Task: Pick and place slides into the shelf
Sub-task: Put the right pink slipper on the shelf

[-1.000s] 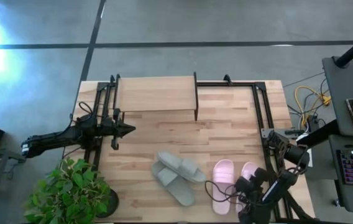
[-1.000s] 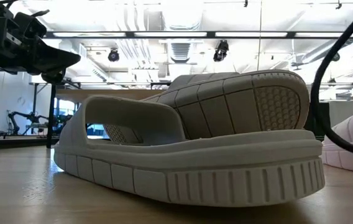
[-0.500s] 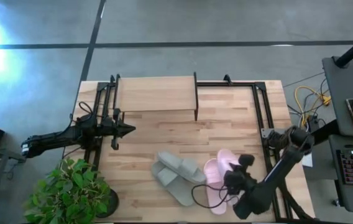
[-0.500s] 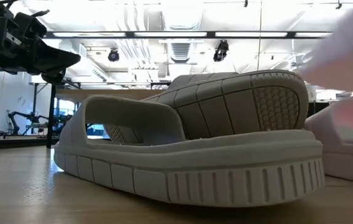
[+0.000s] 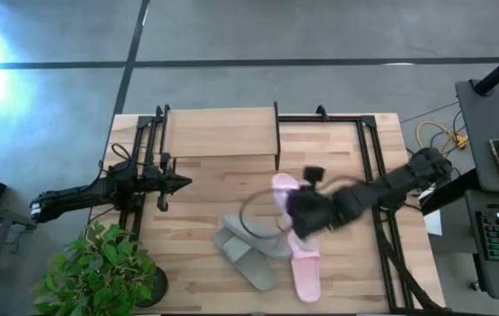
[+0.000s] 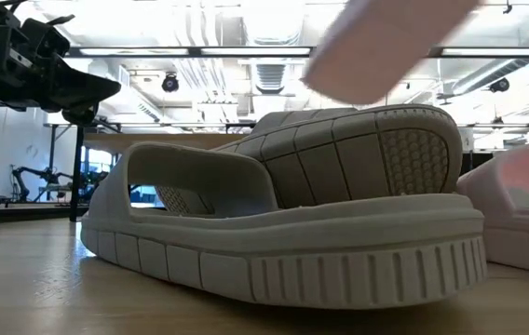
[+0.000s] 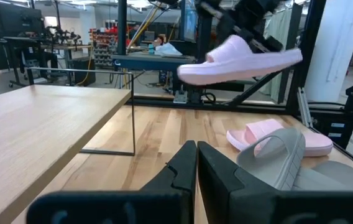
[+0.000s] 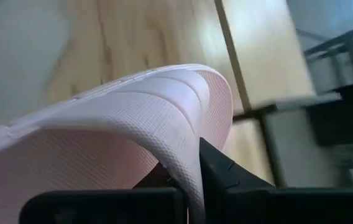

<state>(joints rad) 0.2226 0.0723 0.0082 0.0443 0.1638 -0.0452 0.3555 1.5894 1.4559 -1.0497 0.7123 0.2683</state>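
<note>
My right gripper is shut on one pale pink slide, which hangs in the air over the middle of the table, near the shelf. In the left wrist view this slide floats roughly level. The other pink slide lies sole-down near the table's near edge. The grey-green pair lies beside it, one slide leaning across the other. My left gripper waits shut at the table's left side, beside the shelf. My right gripper pinches the pink slide by the edge of its wide strap. One finger sits under the strap and the other finger outside it. The slide is lifted clear of the table and hangs about level.
Black metal rails run along the table's right and left sides. A potted plant stands at the near left corner. Bare wood lies between the shelf and the slides.
My right gripper has risen from the near right corner and swung toward the table's far left, toward the shelf, carrying one pink slide lifted clear. The other pink slide has shifted a little leftward on the table. The grey-green pair has stayed put.
</note>
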